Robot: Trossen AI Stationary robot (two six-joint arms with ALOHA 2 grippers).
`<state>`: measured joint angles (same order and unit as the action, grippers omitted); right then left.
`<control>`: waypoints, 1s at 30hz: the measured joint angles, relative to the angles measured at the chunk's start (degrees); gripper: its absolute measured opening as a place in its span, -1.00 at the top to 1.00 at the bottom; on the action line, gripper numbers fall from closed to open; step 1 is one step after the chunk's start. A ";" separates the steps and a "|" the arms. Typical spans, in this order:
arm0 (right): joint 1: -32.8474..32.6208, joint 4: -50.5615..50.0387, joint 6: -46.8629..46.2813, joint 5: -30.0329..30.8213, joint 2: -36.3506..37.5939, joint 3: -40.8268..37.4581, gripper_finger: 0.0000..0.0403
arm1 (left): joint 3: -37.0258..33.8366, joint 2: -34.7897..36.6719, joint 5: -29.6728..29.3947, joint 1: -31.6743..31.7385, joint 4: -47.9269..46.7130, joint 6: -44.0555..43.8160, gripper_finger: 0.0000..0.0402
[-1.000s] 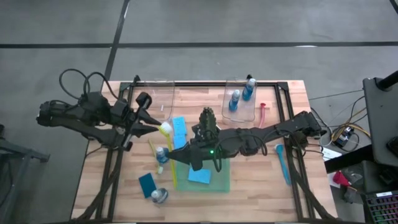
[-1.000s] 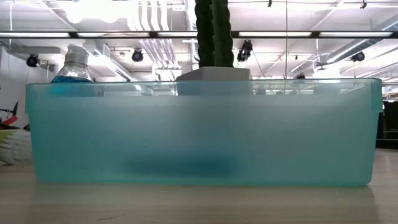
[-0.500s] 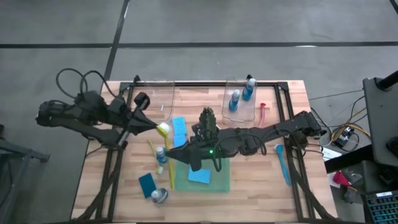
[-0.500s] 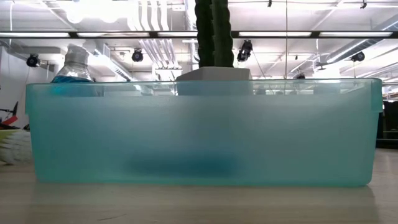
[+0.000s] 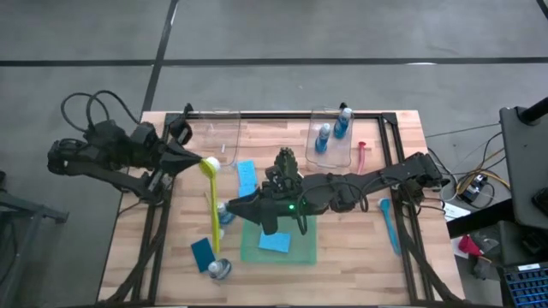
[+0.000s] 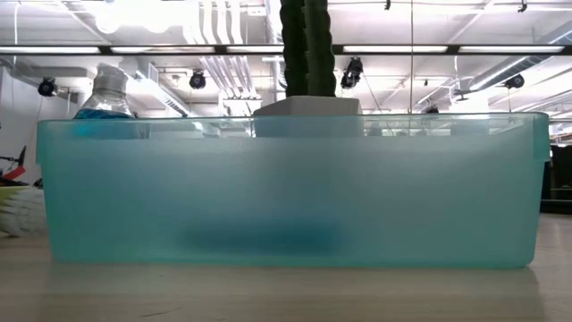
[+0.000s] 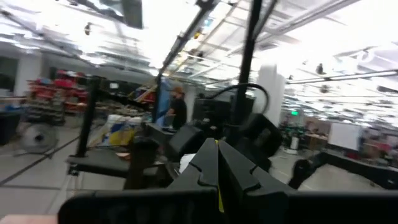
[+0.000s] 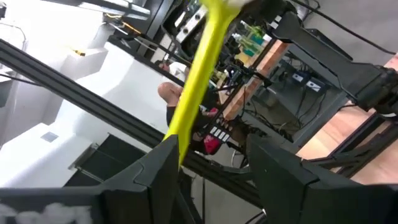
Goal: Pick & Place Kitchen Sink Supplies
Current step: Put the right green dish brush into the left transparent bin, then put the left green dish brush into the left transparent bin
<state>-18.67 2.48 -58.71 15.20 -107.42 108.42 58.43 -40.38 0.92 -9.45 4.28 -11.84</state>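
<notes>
Table: a wooden top (image 5: pixel 342 248) in a black frame stood on a grey floor, both dark arms reaching in over it.
Left pincer: the left gripper (image 5: pixel 202 160) was off the table's left side, its tip just over the edge; its fingers were pressed tight together on the head end of the yellow brush (image 5: pixel 211 205).
Yellow brush: it ran from that pincer's tip out across the wood, its far end near the dark blue sponge (image 5: pixel 204 252) and a standing bottle (image 5: pixel 219 269), both well beyond the left pincer.
Light blue sponge: one (image 5: pixel 247 177) lay flat between the two pincers, just beside the brush.
Right pincer: the right gripper (image 5: pixel 235 210) was near the table's middle with its fingers parted and nothing between them; in its wrist view the yellow handle passed just beside one finger (image 8: pixel 163 167).
Standing bottle: a clear bottle of blue liquid (image 5: pixel 223 210) stood right at that pincer's tip.
Green tray: just in front of the right pincer and its arm sat the tray (image 5: pixel 304 254) with another light blue sponge (image 5: pixel 274 241) in it.
Plant: a dark green plant (image 5: pixel 283 162) stood beside the right arm.
Clear bin: well behind the right pincer, at the far edge, a bin (image 5: pixel 347 152) held two bottles (image 5: pixel 323 137).
Right side: a red brush (image 5: pixel 361 154) and a blue brush (image 5: pixel 390 224) lay on the wood, far from both pincers.
</notes>
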 joint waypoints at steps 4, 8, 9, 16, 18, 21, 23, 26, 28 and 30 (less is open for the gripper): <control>-0.01 0.02 1.88 -0.02 0.00 0.00 0.04 | 0.00 1.44 -3.73 0.08 -0.76 0.47 1.00; -0.01 -0.02 3.03 -0.02 0.00 0.00 0.03 | 0.02 3.00 -5.06 0.07 -1.23 1.25 1.00; -0.01 -0.02 3.51 -0.01 0.00 0.00 0.03 | 0.04 3.49 -5.87 0.07 -2.04 1.27 1.00; -0.03 3.03 5.23 0.24 0.00 0.00 0.03 | 0.04 7.22 -10.96 0.07 -8.01 0.13 1.00; 0.00 3.30 5.43 0.24 0.04 0.04 0.03 | 0.04 7.71 -10.92 0.07 -8.85 0.27 1.00; 0.11 3.01 5.43 0.17 0.04 0.04 0.03 | 0.04 7.94 -11.04 0.07 -12.40 0.57 1.00; 0.19 2.82 5.43 0.13 0.04 0.04 0.03 | 0.30 8.04 -11.53 0.07 -14.11 -0.63 1.00; 0.21 2.81 6.23 0.12 0.04 0.04 0.03 | -0.45 7.26 -11.51 0.07 -18.33 -3.21 1.00; 0.19 2.82 6.99 0.00 0.04 0.04 0.04 | -0.44 7.22 -12.26 0.07 -20.36 -6.58 1.00; 0.19 2.85 7.89 -0.11 0.04 0.04 0.04 | -0.44 7.23 -13.60 0.07 -25.53 -9.84 1.00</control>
<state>-18.48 5.33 -50.82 15.09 -107.37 108.47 58.00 -33.15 -12.68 -9.39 -21.25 -21.68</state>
